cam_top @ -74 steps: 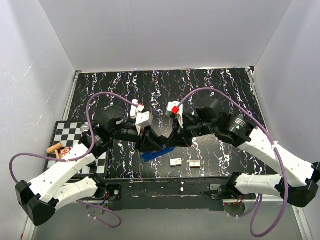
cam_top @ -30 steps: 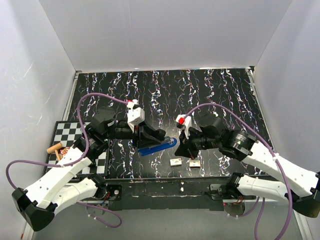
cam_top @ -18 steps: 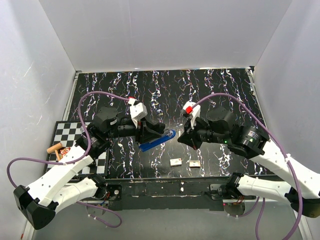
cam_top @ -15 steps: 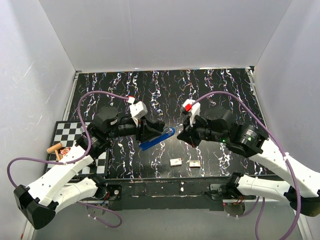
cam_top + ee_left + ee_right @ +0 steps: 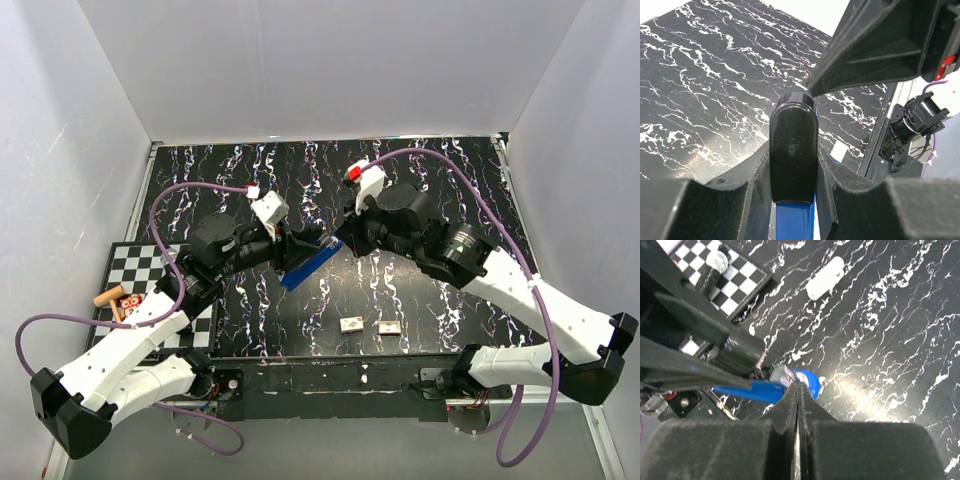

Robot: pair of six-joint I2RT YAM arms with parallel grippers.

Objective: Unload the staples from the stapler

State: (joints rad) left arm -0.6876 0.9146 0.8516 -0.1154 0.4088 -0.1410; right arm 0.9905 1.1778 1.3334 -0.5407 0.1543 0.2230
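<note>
My left gripper is shut on the blue and black stapler and holds it tilted above the table. In the left wrist view the stapler's black end sits clamped between my fingers, with the blue part below. My right gripper is shut, with its tip against the stapler's blue front end, where a small metal part shows. Two small boxes lie on the table near the front edge.
A checkered board with small wooden pieces lies at the left edge. A white cylinder rests on the marbled black table. White walls enclose the table on three sides.
The left gripper has carried the stapler a little back. The right arm has swung from near the small boxes up and left to the stapler's front end.
</note>
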